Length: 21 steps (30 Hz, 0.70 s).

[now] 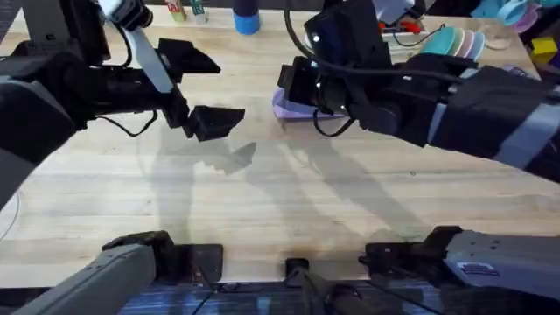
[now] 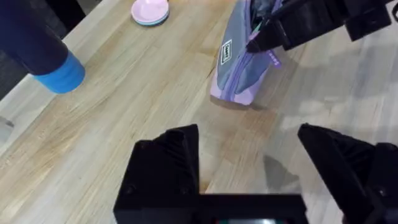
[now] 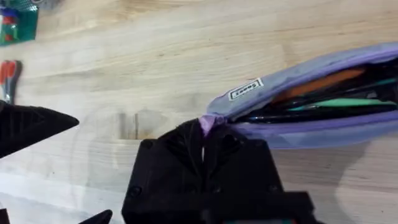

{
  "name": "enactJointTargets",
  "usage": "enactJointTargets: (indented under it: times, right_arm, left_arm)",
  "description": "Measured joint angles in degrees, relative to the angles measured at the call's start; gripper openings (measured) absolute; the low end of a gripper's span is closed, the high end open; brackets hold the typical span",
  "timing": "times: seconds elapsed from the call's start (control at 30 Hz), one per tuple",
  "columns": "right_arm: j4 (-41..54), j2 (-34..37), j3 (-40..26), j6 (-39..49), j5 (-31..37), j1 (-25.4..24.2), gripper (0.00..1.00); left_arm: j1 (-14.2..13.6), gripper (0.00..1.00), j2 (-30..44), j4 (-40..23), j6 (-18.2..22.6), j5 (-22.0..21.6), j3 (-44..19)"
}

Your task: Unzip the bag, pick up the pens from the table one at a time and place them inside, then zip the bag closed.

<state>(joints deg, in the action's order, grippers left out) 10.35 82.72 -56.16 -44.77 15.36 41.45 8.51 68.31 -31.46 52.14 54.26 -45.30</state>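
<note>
1. Large light-coloured wooden plank table (image 1: 262,201): bare at the near edge, between the two arm bases.
2. Left gripper (image 1: 206,92): black fingers spread wide, nothing between them, poised over the table at about 10 o'clock from centre.
3. Right gripper (image 3: 203,140): black fingers pressed together, pinching a purple tab at the end of the pouch.
4. Soft lavender-purple fabric pencil pouch (image 3: 323,99): lying on the table at about 1 o'clock, zipper gaping, orange, teal and dark items inside.

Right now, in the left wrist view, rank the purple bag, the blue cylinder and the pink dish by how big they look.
1. The bag, largest.
2. The blue cylinder, cut off by the frame edge, so its rank against the bag is unsure.
3. The pink dish, smallest, though it lies farthest from the camera.
</note>
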Motion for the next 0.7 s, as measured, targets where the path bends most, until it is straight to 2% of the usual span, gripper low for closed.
enactJointTargets:
  times: [0.47, 0.7]
  right_arm:
    - [0.00, 0.00, 0.00, 0.00, 0.02, 0.00, 0.031]
    - [0.00, 0.00, 0.00, 0.00, 0.00, 0.00, 0.031]
  left_arm:
    - [0.00, 0.994, 0.53, 1.65, 0.00, 0.47, 0.00]
    - [-0.02, 0.993, 9.73, 8.05, 0.14, 4.54, 0.00]
